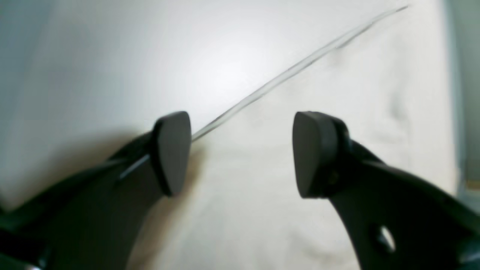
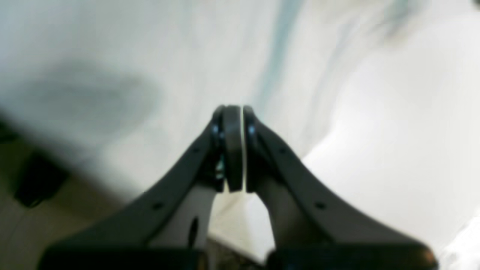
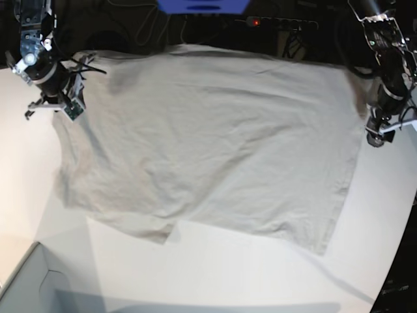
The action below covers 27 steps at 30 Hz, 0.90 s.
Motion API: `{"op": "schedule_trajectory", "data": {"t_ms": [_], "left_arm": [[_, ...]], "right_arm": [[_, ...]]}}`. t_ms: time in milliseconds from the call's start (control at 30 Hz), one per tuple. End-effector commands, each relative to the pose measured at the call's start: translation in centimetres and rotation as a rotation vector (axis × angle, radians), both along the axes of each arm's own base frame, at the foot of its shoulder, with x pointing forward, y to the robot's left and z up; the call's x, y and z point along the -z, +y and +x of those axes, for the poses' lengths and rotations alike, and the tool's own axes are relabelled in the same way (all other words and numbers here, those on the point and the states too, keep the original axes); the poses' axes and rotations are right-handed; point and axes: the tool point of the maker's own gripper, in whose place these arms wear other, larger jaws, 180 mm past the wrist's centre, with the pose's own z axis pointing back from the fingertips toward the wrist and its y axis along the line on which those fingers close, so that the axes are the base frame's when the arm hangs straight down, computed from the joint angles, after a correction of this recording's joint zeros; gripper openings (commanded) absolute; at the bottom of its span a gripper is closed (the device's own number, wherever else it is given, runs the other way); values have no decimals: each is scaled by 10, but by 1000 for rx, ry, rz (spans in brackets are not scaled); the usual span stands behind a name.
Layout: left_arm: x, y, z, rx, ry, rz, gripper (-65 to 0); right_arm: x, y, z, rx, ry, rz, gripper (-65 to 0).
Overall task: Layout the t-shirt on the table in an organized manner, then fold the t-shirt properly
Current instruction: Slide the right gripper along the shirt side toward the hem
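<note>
The light grey-beige t-shirt (image 3: pixel 215 143) lies spread out and mostly flat on the white table (image 3: pixel 228 274), with shallow creases. At the shirt's right edge my left gripper (image 3: pixel 374 138) hovers low. In the left wrist view the left gripper (image 1: pixel 243 153) is open, with nothing between its pads. The t-shirt (image 1: pixel 337 150) lies under it to the right, and its hem runs diagonally across the bare table (image 1: pixel 93 75). My right gripper (image 3: pixel 52 104) is at the shirt's far left corner. In the blurred right wrist view the right gripper (image 2: pixel 232 150) is shut, and I cannot make out cloth between the pads.
A pale box corner (image 3: pixel 26 287) sits at the front left. A blue object (image 3: pixel 202 5) and a power strip (image 3: pixel 280 23) with a red light lie behind the table. The table's curved edge (image 3: pixel 399 241) runs down the right. Floor (image 2: pixel 37 225) shows in the right wrist view.
</note>
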Motion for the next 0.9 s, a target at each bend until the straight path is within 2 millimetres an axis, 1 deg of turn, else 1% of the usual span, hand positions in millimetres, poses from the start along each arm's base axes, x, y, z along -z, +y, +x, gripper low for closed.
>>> {"op": "schedule_trajectory", "data": {"t_ms": [0,67,133,233,300,333,400,500,567,600,667,733,767,833,867], "left_arm": [[-21,-1,13,9,-68,25,-234],[-40,-9,30,13,-135,25,-234],[-54,-14,46,17,-184,21,-234],[-66,-38,79,80,-227,11,-234],[-56,-54,96,118,-206,-9,-234],[-52,-61,108,140,-192,-12,-234],[-37,-70,124,170,-137,-6,-234],[-14,-71,134,180,-52,6,-234],[-3,-70,136,189,-3,24,-234],[-1,-64,135,189,16,44,-234],[4,-54,131,189,46,66,-234],[20,-46,121,189,106,75,-234],[27,-40,116,187,131,77,-234],[32,-31,108,183,160,81,-234],[37,-24,99,181,181,91,-234]], "right_arm": [[-16,-3,21,-9,-63,-3,-650],[-21,-6,46,9,-102,8,-650],[-25,-11,74,31,-137,21,-650],[-19,-21,111,79,-139,58,-650],[-9,-27,132,115,-115,92,-650],[-4,-29,143,132,-101,113,-650],[10,-32,155,165,-56,151,-650],[28,-32,158,193,-1,187,-650],[38,-30,152,199,31,197,-650],[43,-30,147,202,44,198,-650],[57,-30,128,205,84,193,-650],[69,-30,109,207,121,187,-650],[73,-30,101,207,134,184,-650],[79,-31,84,202,152,172,-650],[79,-31,77,196,153,162,-650]]}}
